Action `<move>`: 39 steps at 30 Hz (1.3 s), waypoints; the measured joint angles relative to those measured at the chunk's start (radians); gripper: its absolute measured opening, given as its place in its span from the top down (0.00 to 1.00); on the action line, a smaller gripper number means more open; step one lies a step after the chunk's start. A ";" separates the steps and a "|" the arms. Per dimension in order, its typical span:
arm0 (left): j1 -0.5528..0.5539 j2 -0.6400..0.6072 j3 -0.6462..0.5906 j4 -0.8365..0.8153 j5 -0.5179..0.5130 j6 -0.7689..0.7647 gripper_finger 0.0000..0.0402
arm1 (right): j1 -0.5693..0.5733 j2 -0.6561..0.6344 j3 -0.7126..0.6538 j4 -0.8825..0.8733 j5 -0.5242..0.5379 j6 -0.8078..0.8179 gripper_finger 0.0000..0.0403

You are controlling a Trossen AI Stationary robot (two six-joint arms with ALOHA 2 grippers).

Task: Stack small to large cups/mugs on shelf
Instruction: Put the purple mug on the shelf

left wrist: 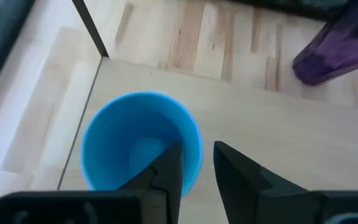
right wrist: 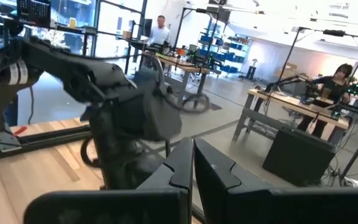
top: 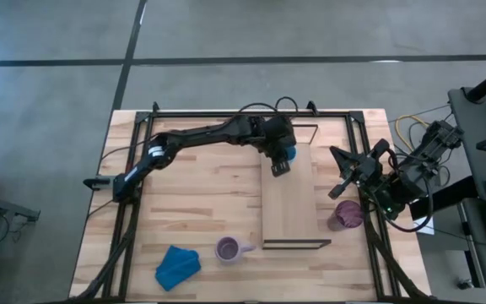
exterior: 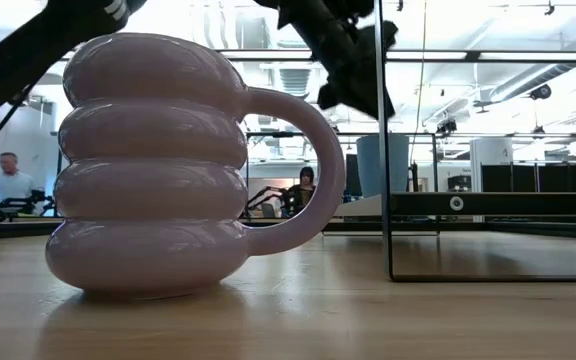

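The small blue cup [left wrist: 129, 137] stands upright at the far end of the light wooden shelf [top: 294, 211], and my left gripper [left wrist: 197, 152] is open over its rim from above. It also shows in the high view [top: 288, 154]. The dark purple cup [top: 347, 215] stands on the table just right of the shelf. The lilac mug [top: 229, 248] stands on its base on the table near the front edge, left of the shelf, and fills the low view [exterior: 158, 170]. My right gripper [right wrist: 193, 155] is shut and empty above the table, right of the shelf. My left gripper has its two fingers above the blue cup's rim, one finger [left wrist: 166, 171] over the inside of the cup and one over the outside. The fingers come from above, pointing down. The cup is upright on the shelf's far end.
A crumpled blue cloth [top: 178, 266] lies at the table's near left. The shelf's thin dark frame ends [exterior: 383, 150] rise at both short ends of the board. Cables and equipment stand past the table's right edge. People sit in the room beyond.
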 joint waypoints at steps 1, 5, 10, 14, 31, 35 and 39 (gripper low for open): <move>-0.002 -0.013 0.000 -0.003 0.006 -0.015 0.81 | 0.000 0.000 0.000 0.000 0.000 -0.001 0.98; -0.013 -0.096 -0.002 -0.087 0.150 -0.109 0.81 | 0.000 0.000 0.000 0.000 0.000 -0.039 0.98; -0.068 -0.235 -0.006 -0.347 0.226 -0.153 0.81 | 0.000 0.000 0.000 -0.001 0.000 -0.073 0.98; -0.146 -0.320 -0.011 -0.534 0.227 -0.210 0.81 | 0.000 0.000 0.000 -0.006 0.000 -0.111 0.98; -0.436 -0.363 -0.388 -0.373 0.057 -0.517 0.81 | 0.000 -0.013 0.000 -0.098 0.000 -0.076 0.98; -0.447 -0.363 -0.503 -0.335 0.107 -0.582 0.81 | 0.000 -0.013 0.000 -0.099 0.000 -0.103 0.98; -0.468 -0.362 -0.574 -0.281 0.121 -0.583 0.81 | 0.000 -0.013 0.000 -0.100 0.000 -0.113 0.98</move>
